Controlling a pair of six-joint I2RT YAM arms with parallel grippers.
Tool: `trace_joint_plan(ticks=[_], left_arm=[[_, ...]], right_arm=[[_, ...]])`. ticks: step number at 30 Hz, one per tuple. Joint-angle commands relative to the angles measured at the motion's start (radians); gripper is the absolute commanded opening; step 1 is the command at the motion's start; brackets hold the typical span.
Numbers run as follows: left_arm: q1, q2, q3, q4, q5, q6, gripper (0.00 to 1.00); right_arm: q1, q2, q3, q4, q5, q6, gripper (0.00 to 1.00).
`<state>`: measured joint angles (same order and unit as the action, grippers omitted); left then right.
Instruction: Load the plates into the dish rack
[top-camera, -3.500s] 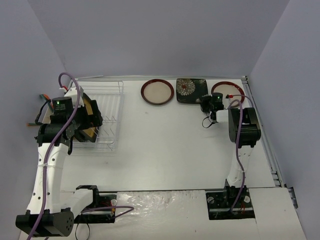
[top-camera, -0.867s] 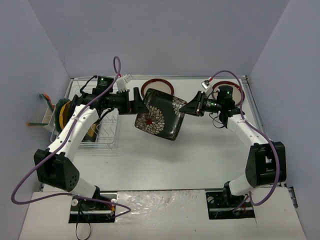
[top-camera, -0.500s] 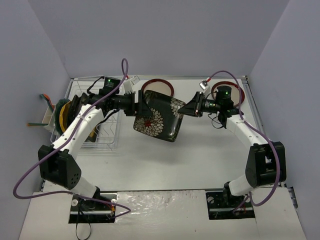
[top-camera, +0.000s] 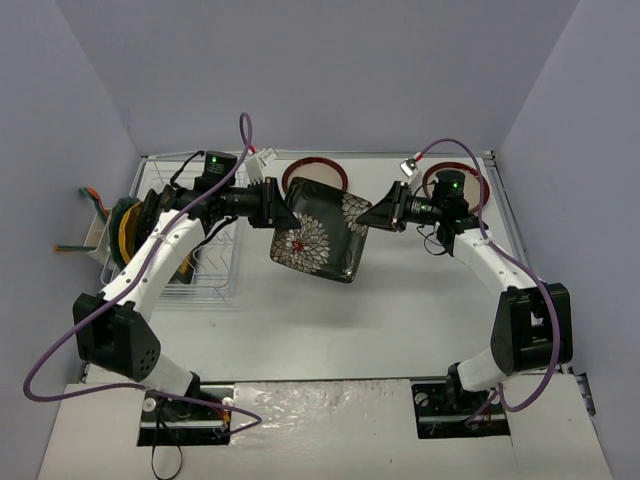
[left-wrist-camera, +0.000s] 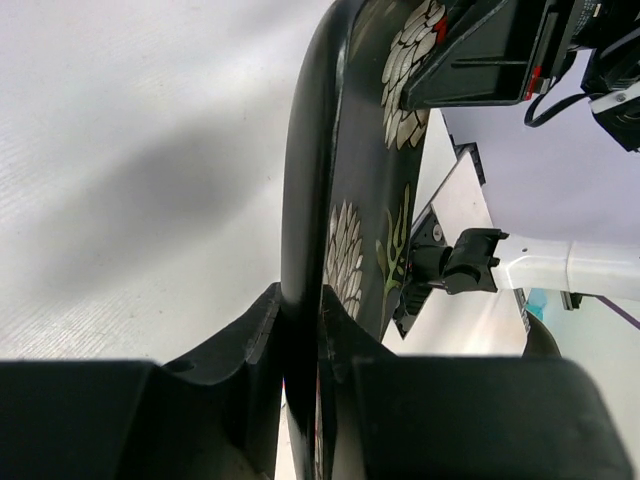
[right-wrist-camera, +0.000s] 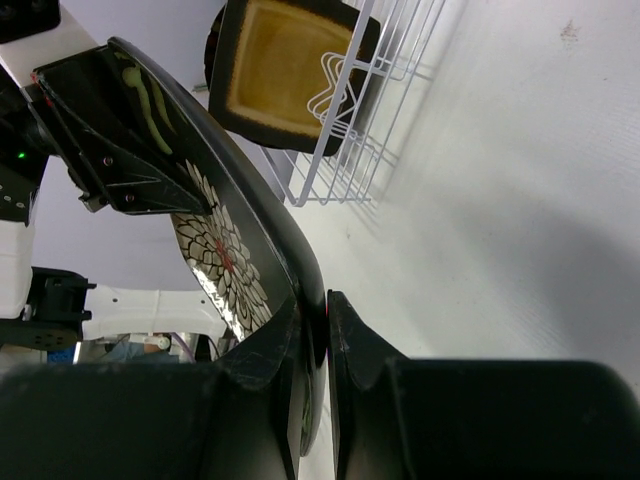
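A square black floral plate (top-camera: 318, 240) hangs tilted in the air over the middle of the table. My left gripper (top-camera: 278, 208) is shut on its left edge, and my right gripper (top-camera: 372, 218) is shut on its right corner. In the left wrist view the plate's dark rim (left-wrist-camera: 310, 180) runs up from between my left gripper's (left-wrist-camera: 300, 330) fingers. In the right wrist view the plate (right-wrist-camera: 220, 250) is pinched in my right gripper (right-wrist-camera: 312, 320). The dish rack (top-camera: 215, 270) stands at the left with a black-amber plate (right-wrist-camera: 290, 70) standing in it.
A round red-rimmed plate (top-camera: 315, 168) lies at the back, partly behind the held plate. Another red-rimmed plate (top-camera: 472, 180) lies at the back right behind my right arm. Yellow and teal plates (top-camera: 125, 228) stand at the rack's left end. Walls close in the table on three sides.
The right gripper has lifted the floral plate from the back of the table. The left arm came over from the rack, and its jaws have closed on the plate's left edge.
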<state>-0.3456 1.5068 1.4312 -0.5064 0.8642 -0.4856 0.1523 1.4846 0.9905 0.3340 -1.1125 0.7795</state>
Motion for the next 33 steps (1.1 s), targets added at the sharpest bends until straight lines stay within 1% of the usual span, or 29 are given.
trace_joint_plan(ticks=[1,3,4,5,6,7,9,11,13,14,16,19,21,22,24,27,33], left_arm=[[-0.002,-0.055,0.025,0.063,0.004,0.012,0.00],[0.004,-0.064,0.034,0.043,-0.002,0.023,0.00],[0.010,-0.071,0.039,0.034,-0.009,0.030,0.00],[0.018,-0.079,0.044,0.027,-0.016,0.037,0.00],[0.028,-0.084,0.047,0.018,-0.023,0.043,0.00],[0.038,-0.088,0.050,0.008,-0.028,0.048,0.00],[0.056,-0.103,0.060,-0.016,-0.039,0.058,0.00],[0.087,-0.118,0.074,-0.045,-0.062,0.079,0.00],[0.117,-0.131,0.097,-0.083,-0.089,0.103,0.00],[0.134,-0.139,0.117,-0.116,-0.112,0.128,0.00],[0.169,-0.155,0.163,-0.186,-0.174,0.154,0.00],[0.223,-0.155,0.309,-0.386,-0.402,0.276,0.00],[0.235,-0.143,0.382,-0.499,-0.550,0.344,0.00],[0.237,-0.139,0.411,-0.526,-0.615,0.361,0.00],[0.240,-0.116,0.478,-0.604,-0.815,0.402,0.00],[0.247,-0.089,0.524,-0.635,-1.032,0.456,0.00],[0.256,-0.031,0.513,-0.612,-1.183,0.543,0.00]], right_arm=[[0.003,-0.059,0.044,0.088,-0.077,0.011,0.05],[0.000,-0.051,0.047,0.042,-0.060,-0.029,0.21],[-0.001,-0.048,0.048,0.024,-0.049,-0.045,0.33],[-0.002,-0.046,0.049,0.012,-0.036,-0.056,0.47],[-0.003,-0.045,0.050,-0.001,-0.028,-0.069,0.55],[-0.006,-0.044,0.052,-0.015,-0.022,-0.080,0.61],[-0.011,-0.044,0.056,-0.037,-0.003,-0.094,0.77],[-0.017,-0.043,0.061,-0.053,0.010,-0.108,0.89],[-0.026,-0.045,0.068,-0.074,0.028,-0.112,0.97],[-0.032,-0.048,0.072,-0.086,0.041,-0.118,0.99],[-0.037,-0.056,0.079,-0.102,0.060,-0.128,1.00],[-0.053,-0.068,0.085,-0.137,0.094,-0.156,1.00],[-0.056,-0.069,0.086,-0.159,0.113,-0.175,1.00],[-0.056,-0.069,0.086,-0.165,0.120,-0.180,1.00],[-0.056,-0.070,0.086,-0.186,0.140,-0.196,1.00],[-0.056,-0.068,0.086,-0.200,0.156,-0.216,1.00],[-0.057,-0.058,0.078,-0.217,0.164,-0.234,1.00]])
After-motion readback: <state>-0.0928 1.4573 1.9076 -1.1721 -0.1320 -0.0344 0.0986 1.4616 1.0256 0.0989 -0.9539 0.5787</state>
